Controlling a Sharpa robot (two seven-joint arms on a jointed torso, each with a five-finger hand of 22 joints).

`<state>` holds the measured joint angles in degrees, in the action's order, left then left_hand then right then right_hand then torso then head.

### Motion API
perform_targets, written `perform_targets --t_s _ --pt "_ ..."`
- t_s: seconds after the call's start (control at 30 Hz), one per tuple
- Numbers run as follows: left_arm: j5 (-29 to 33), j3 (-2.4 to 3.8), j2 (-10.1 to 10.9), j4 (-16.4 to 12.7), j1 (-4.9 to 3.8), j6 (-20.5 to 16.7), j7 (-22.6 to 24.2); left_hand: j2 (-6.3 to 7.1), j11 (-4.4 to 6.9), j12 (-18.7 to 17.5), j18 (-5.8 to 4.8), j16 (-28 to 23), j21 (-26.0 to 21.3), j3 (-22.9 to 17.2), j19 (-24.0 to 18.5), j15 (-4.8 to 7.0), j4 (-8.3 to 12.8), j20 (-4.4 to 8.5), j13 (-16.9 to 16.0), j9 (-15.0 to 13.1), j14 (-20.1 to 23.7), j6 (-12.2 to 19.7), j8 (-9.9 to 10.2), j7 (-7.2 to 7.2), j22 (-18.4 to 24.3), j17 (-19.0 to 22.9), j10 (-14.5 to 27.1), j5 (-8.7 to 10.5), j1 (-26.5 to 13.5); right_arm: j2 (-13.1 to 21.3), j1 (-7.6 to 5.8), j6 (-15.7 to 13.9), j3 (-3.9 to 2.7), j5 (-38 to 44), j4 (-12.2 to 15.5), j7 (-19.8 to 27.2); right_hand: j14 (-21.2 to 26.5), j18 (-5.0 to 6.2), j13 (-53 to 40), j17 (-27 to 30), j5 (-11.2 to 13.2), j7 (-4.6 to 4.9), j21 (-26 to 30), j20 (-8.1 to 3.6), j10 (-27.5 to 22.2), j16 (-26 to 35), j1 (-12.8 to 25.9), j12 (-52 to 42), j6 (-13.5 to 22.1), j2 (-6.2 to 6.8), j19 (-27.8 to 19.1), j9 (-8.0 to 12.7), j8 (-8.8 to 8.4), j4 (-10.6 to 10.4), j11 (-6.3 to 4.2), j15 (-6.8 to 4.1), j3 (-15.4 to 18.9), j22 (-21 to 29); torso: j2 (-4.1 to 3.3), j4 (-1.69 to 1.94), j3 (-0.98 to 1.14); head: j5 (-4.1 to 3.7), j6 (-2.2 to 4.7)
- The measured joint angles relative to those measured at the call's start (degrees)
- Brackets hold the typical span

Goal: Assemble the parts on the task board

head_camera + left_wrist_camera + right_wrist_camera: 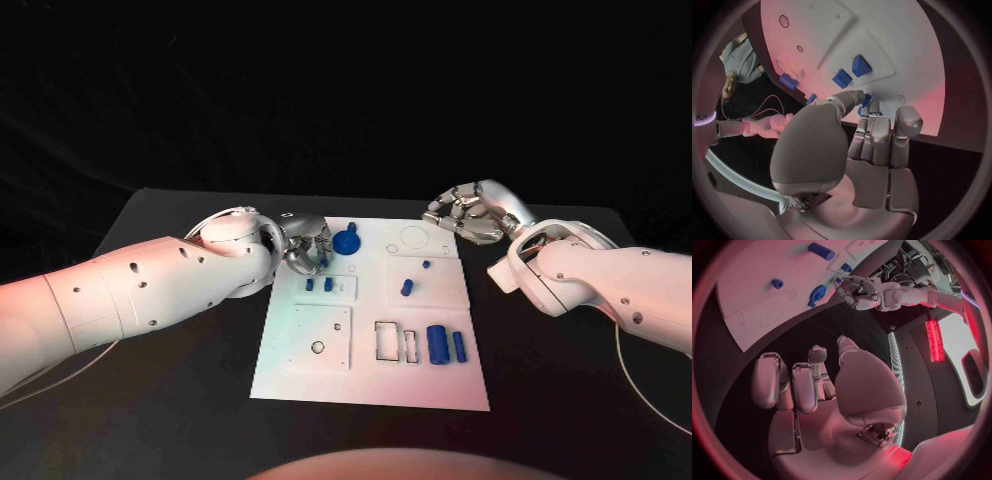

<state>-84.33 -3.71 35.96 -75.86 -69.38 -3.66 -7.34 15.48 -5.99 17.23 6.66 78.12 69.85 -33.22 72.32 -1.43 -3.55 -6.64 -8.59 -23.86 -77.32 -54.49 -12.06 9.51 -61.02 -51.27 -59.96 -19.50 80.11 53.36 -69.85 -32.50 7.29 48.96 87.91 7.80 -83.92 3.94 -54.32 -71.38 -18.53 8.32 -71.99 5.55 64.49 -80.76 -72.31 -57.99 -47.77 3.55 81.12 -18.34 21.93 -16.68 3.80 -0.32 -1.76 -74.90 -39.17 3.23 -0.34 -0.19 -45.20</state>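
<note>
Your silver left hand [300, 245] at the white task board's [325, 380] far left edge, fingertips at a small blue peg [346, 241], grip unclear, your right hand [469, 215] hovering curled, empty, beyond the far right corner.

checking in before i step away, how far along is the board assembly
Early stage, it seems. Already standing in the white board: two small blue blocks and two pegs. In hand: the left hand is at a small blue peg near the left edge; whether it grips it, I cannot tell. Left: two blue cylinders lie loose beside open slots. The right hand holds nothing.
</note>
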Motion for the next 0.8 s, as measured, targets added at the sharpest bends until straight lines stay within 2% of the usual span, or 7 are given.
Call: perform_targets --t_s 0.07,0.2,0.33,0.47,0.53,0.73,0.8 --pt "0.00 0.00 0.05 -0.04 0.00 -0.09 0.03 0.05 -0.16 -0.52 0.01 -0.48 -0.78 -0.15 -0.62 -0.32 0.16 -0.06 0.21 0.07 0.45 0.21 0.24 -0.19 0.87 1.06 0.59 0.00 -0.05 0.00 0.00 0.00 0.00 0.00 0.00 0.00 0.00 0.00 0.00 0.00 0.00 0.00 0.00 0.00 0.00 0.00 0.00 0.00 0.00 0.00 0.00 0.00 0.00 0.00 0.00 0.00 0.00 0.00 -0.01 -0.01 0.00 0.00 0.00" --pt "0.00 0.00 0.16 -0.13 0.00 -0.22 0.10 0.35 -0.16 -0.61 0.01 -0.51 -1.02 -0.15 -0.68 -0.13 0.16 -0.13 0.32 0.07 0.66 0.41 0.24 0.00 1.35 1.65 0.59 0.00 -0.35 0.01 0.00 0.00 0.00 0.00 -0.02 0.00 0.00 0.00 0.00 0.00 0.00 0.00 0.00 0.00 0.00 0.00 0.00 0.00 0.00 0.00 0.00 0.00 0.00 0.00 0.00 0.00 0.00 -0.03 -0.01 -0.02 0.00 0.00 -0.04" --pt "-0.01 0.00 0.29 -0.18 0.00 -0.24 0.12 0.57 -0.58 -1.77 0.01 -1.02 -2.13 -0.31 -1.70 -0.54 0.31 -0.54 0.77 0.90 1.69 3.02 2.09 0.51 2.58 3.22 1.83 0.00 -0.57 0.04 0.00 0.00 -0.01 0.00 -0.04 0.00 0.00 0.00 0.16 0.00 0.00 0.00 0.00 -0.21 0.00 0.00 0.00 0.00 0.00 0.00 -0.21 0.00 0.00 0.16 0.00 0.00 0.16 -0.05 -0.01 -0.03 0.01 0.00 -0.07" --pt "-0.02 0.00 0.48 -0.18 0.01 -0.28 0.12 0.57 -1.08 -2.64 0.01 -1.26 -3.46 0.02 -2.72 -0.76 0.64 -0.73 1.15 1.41 2.32 4.33 2.89 0.99 4.04 4.31 3.15 0.00 -0.57 0.06 0.00 0.00 -0.01 0.00 -0.09 0.00 0.00 0.00 0.16 0.00 0.00 0.00 0.00 -0.21 0.00 0.00 0.00 0.00 0.00 0.00 -0.21 0.00 0.00 0.16 0.00 0.00 0.16 -0.04 -0.01 -0.03 0.01 0.00 -0.08" --pt "-0.02 0.00 0.60 -0.19 0.01 -0.31 0.12 0.57 -1.10 -2.98 0.92 -1.26 -3.74 0.21 -2.93 -0.96 0.82 -0.94 1.28 1.53 2.52 4.41 2.89 0.93 4.50 4.66 3.60 0.00 -0.57 0.08 0.00 0.00 -0.01 0.00 -0.11 0.00 0.00 0.00 0.16 0.00 0.00 0.00 0.00 -0.21 0.00 0.00 0.00 0.00 0.00 0.00 -0.21 0.00 0.00 0.16 0.00 0.00 0.16 -0.04 -0.01 -0.02 0.01 0.00 -0.08" --pt "-0.01 0.00 1.31 -0.71 0.02 -0.66 0.13 0.57 -1.31 -3.28 0.90 -1.70 -4.76 0.65 -3.65 -1.14 1.26 -1.05 1.52 1.76 3.12 4.92 3.22 1.04 5.79 5.95 4.59 0.00 -0.57 0.13 0.00 0.04 -0.01 0.00 -0.22 -0.07 0.00 0.00 1.20 -0.03 0.00 0.00 0.74 -0.21 -0.46 0.00 0.00 1.12 0.00 0.00 -0.21 0.01 0.00 -0.01 -0.32 0.00 0.32 -0.04 -0.01 -0.03 0.02 -0.04 -0.08" --pt "0.07 0.02 1.96 -1.31 0.03 -1.02 0.31 0.57 -1.29 -3.34 0.90 -1.70 -4.80 0.83 -3.65 -1.14 1.41 -1.05 1.60 1.90 3.12 5.27 3.55 0.70 5.91 5.92 4.99 0.00 -0.57 0.14 0.00 0.13 -0.01 0.00 -0.39 -0.14 0.00 0.01 3.71 -0.07 0.00 0.18 1.33 -0.21 -2.52 0.00 0.00 3.60 0.19 0.00 -0.62 0.11 0.00 -0.01 -0.19 0.00 0.32 -0.03 -0.01 -0.04 0.02 -0.04 -0.05"
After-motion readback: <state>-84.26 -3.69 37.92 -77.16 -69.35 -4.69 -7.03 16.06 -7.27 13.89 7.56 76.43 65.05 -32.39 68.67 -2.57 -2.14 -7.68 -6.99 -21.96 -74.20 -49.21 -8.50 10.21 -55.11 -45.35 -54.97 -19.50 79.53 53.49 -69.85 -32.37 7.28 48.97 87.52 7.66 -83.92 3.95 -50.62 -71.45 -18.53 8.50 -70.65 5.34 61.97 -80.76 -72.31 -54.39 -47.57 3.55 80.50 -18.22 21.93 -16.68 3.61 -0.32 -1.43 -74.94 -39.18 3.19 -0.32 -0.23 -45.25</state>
